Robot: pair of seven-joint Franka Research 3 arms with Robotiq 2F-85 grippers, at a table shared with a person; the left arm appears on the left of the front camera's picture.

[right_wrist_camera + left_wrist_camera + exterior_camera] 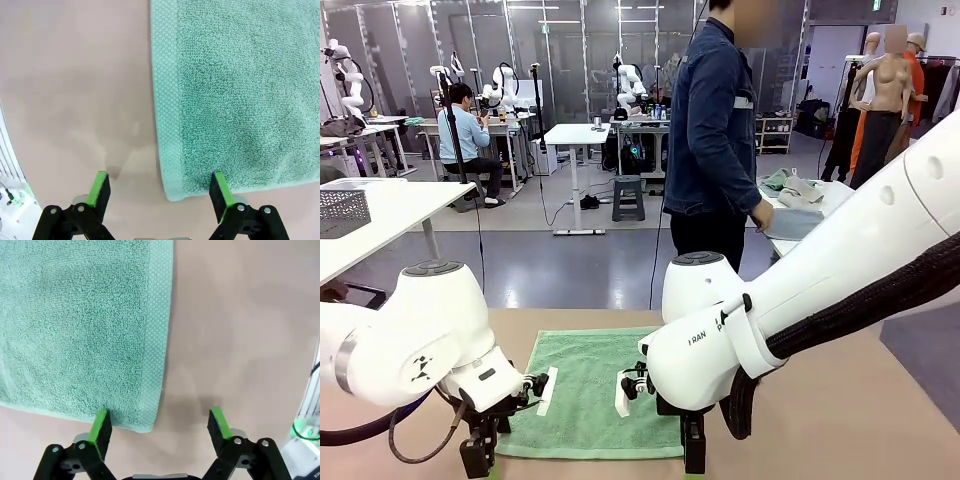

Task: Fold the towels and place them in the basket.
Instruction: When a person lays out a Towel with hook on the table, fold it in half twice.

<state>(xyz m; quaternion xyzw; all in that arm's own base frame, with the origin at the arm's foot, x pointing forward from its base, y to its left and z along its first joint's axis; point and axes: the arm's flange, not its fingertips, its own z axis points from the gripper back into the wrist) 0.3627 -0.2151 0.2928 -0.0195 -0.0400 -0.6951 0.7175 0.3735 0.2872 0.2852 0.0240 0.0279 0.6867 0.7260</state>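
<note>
One green towel (592, 385) lies flat and unfolded on the tan table (840, 440), between the two arms, its near edge toward the robot. The surface is smooth, with no fold showing.

Left gripper (476, 452): low, at the towel's near left corner. In the left wrist view the left gripper (159, 415) is spread wide and grasps nothing. The towel (85, 325) corner lies in the gap between the fingers. One green pad (101, 422) sits at the hem just inside the corner. The other is over bare table (240, 315), clear of the cloth. Whether the first pad touches the terry, cannot tell.

Right gripper (692, 455): low, at the near right corner, mirroring the left. In the right wrist view the right gripper (159, 176) is likewise spread wide and holds nothing. One pad (220, 187) is at the hem of the towel (240, 85), near the corner. The other is over bare table (75, 75). Contact with the cloth again not clear.

Basket (342, 212): dark mesh, on a white side table (410, 205) at far left, well apart from the towel and both grippers.

Person (712, 130): stands beyond the table's far edge, turned toward picture right. One hand (761, 216) is at another table, where loose cloths (792, 188), pale green and off-white, lie heaped.
</note>
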